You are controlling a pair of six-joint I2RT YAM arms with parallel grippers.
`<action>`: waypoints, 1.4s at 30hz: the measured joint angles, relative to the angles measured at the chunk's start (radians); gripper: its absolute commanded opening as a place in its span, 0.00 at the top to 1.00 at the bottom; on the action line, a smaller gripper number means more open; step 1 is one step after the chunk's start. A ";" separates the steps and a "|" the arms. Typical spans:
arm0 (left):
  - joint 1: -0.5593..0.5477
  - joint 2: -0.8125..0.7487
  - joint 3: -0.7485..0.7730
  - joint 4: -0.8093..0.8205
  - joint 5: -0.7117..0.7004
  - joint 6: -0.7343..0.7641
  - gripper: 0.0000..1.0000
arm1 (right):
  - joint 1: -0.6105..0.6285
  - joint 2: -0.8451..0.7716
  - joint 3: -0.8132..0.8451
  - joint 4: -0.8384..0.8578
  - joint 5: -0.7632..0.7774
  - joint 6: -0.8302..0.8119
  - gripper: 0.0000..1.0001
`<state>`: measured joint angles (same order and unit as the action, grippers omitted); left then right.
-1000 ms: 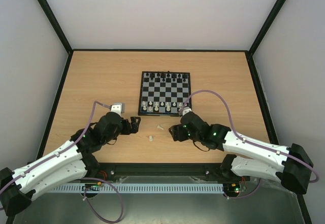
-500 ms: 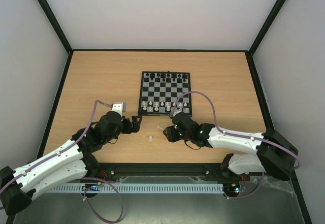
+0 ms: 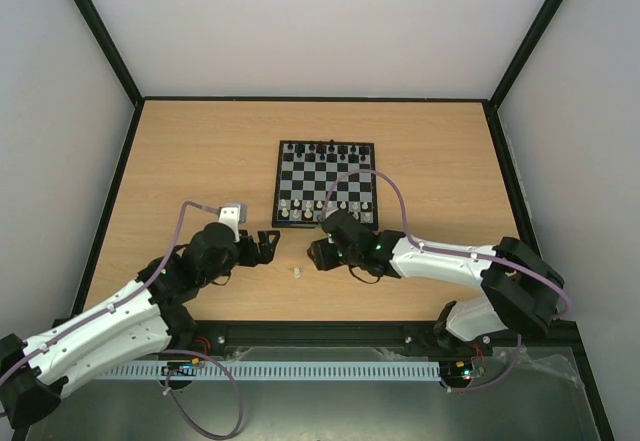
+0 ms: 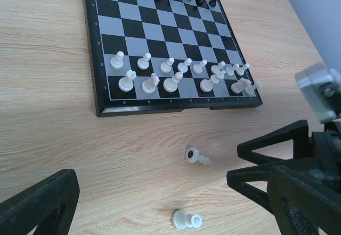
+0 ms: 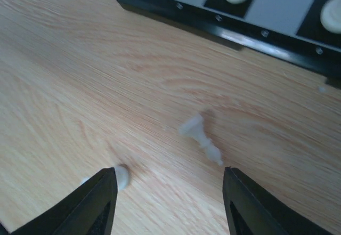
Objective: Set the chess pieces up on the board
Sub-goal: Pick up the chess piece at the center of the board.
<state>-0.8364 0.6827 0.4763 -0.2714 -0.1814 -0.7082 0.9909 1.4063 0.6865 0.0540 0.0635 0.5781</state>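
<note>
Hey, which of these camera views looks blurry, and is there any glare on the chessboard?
Right wrist view: soft all over, with the lying white piece and the rim of the board smeared. Left wrist view: sharp, the standing white pieces crisp. Top view: even light, no glare on the squares.

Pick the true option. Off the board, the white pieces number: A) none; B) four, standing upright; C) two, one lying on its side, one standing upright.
C: the nearer white piece stands upright and the farther white piece lies tipped on the table, short of the board.
</note>
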 measured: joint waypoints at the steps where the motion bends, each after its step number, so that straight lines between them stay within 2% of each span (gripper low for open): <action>1: 0.000 -0.004 -0.003 0.000 0.002 0.001 0.01 | 0.002 0.000 0.013 -0.007 -0.001 -0.002 0.40; 4: 0.000 -0.019 -0.015 0.000 0.006 0.001 0.01 | 0.026 0.002 0.066 -0.040 -0.005 -0.008 0.34; 9: 0.000 -0.049 -0.023 -0.005 0.014 0.001 0.01 | 0.100 0.043 0.169 -0.129 0.001 -0.012 0.35; 14: 0.000 -0.100 -0.023 -0.013 0.020 0.000 0.01 | 0.169 0.151 0.270 -0.251 0.051 -0.002 0.42; 23: 0.000 -0.175 -0.024 -0.040 0.024 -0.018 0.01 | 0.214 0.298 0.364 -0.386 0.112 0.026 0.51; 31: 0.000 -0.187 -0.026 -0.052 0.024 -0.019 0.00 | 0.215 0.360 0.439 -0.405 0.126 0.032 0.63; 36: 0.002 -0.203 -0.031 -0.092 0.001 -0.023 0.01 | 0.214 0.402 0.472 -0.430 0.126 0.029 0.84; 42: -0.001 -0.245 -0.032 -0.124 -0.003 -0.034 0.01 | 0.214 0.414 0.496 -0.451 0.126 0.031 0.90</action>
<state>-0.8375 0.4374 0.4446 -0.3954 -0.1844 -0.7422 1.2053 1.8206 1.1828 -0.3969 0.1890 0.6094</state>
